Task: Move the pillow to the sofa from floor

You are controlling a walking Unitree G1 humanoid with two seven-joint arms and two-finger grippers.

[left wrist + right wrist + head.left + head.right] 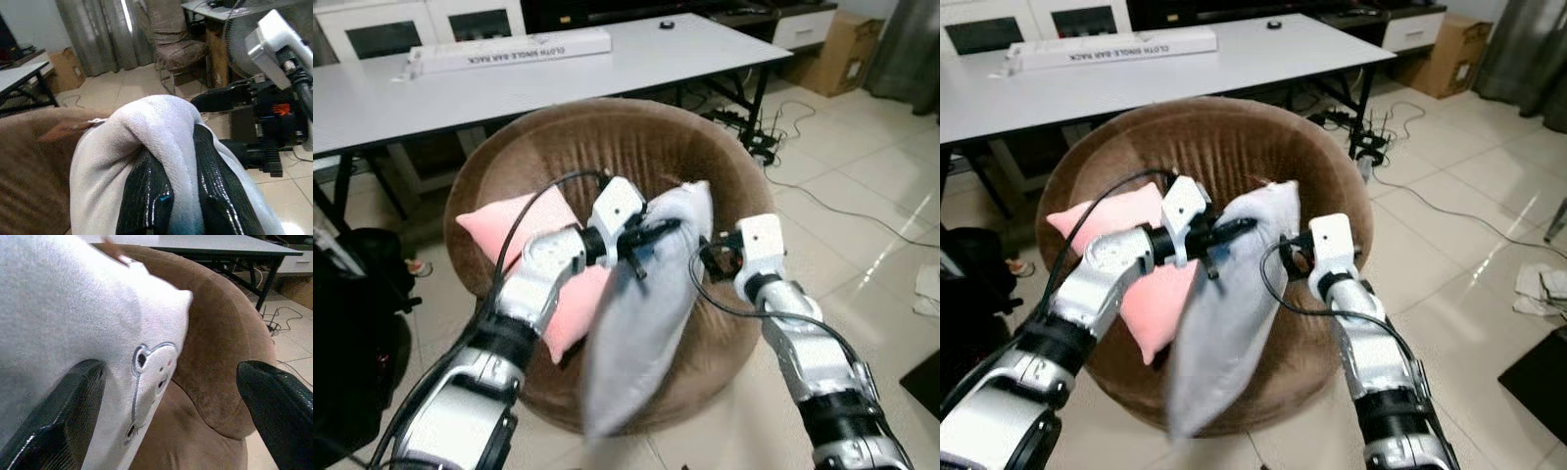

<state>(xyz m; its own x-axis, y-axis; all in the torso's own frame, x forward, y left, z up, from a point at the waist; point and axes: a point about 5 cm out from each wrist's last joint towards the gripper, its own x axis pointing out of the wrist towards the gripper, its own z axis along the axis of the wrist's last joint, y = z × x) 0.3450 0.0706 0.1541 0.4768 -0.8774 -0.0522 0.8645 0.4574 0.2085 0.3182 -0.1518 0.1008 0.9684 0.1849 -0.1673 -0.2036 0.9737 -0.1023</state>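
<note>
A grey pillow (pixel 641 323) is held in the air over the front of a round brown sofa (pixel 636 147), its lower end blurred and hanging below the sofa's near edge. Its upper edge is pinched by the left gripper (pixel 658 235), whose two black fingers (pixel 146 200) are closed on a fold of the fabric, as seen in the left wrist view. Just to the right of that fold, the right gripper (pixel 707 257) is held against the pillow's top corner with its fingers (pixel 54 426) spread wide apart; one finger is laid on the pillow's face beside a small stitched animal figure (pixel 149 382), the other is held free over the sofa's arm. Behind and to the left of the left gripper, a pink pillow (pixel 533 269) is leaned inside the sofa. Beyond the sofa, a white table (pixel 558 83) is seen with a long white box (pixel 509 49) on it, and a cardboard box (pixel 842 49) is seen on the tiled floor (pixel 862 186) far to the right.
</note>
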